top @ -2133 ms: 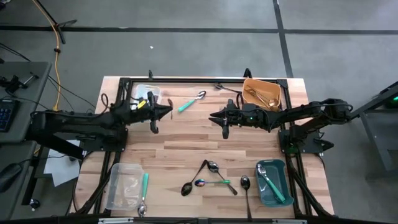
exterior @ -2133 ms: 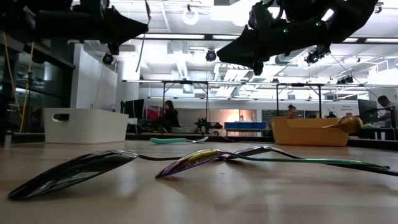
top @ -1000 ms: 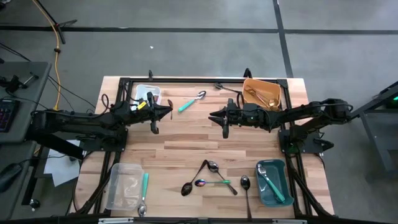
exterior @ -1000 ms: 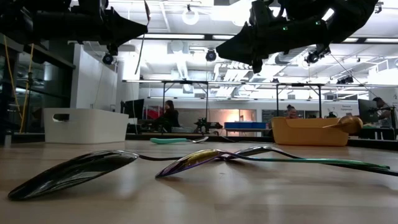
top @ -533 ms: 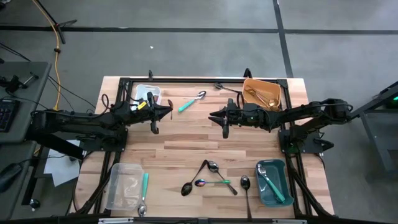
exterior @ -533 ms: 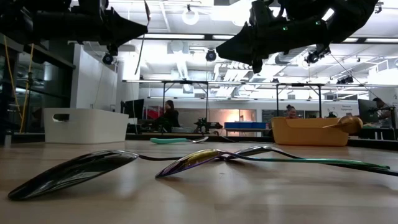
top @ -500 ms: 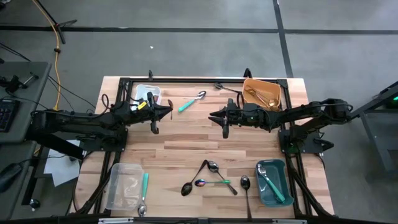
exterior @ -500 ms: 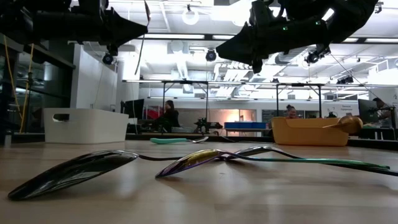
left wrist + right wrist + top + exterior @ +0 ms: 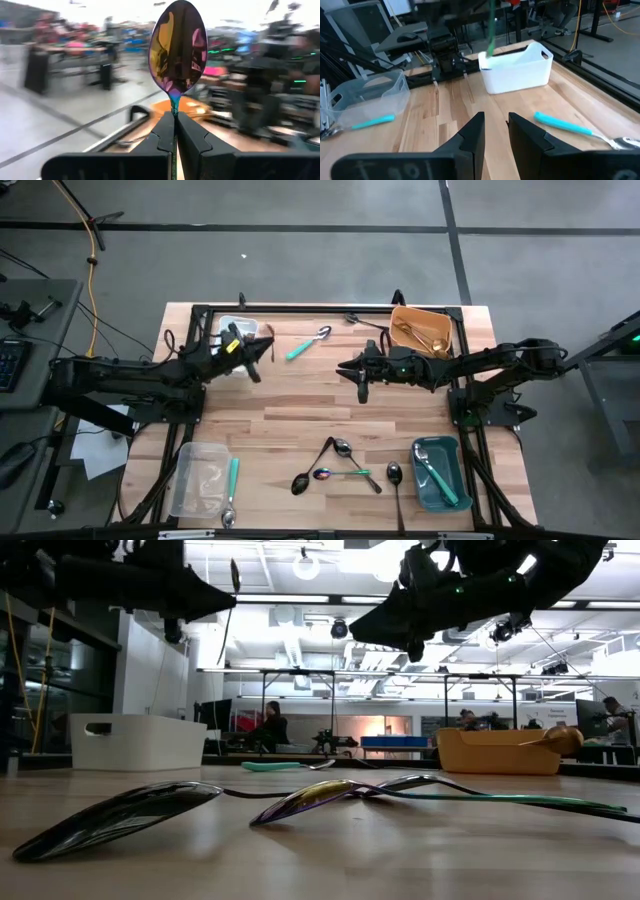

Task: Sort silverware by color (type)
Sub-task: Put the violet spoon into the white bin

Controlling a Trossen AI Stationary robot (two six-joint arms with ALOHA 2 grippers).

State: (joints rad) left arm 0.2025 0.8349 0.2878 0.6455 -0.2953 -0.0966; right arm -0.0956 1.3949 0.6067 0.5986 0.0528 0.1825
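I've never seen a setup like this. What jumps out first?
The left gripper, raised near the white bin at the table's far left, is shut on a rainbow spoon held bowl-up. The right gripper hovers mid-table, holding nothing. A heap of spoons lies near the front edge.

Bright overhead ceiling lamps backlight the low view; beyond the left gripper (image 9: pixel 174 131) the room smears in motion blur
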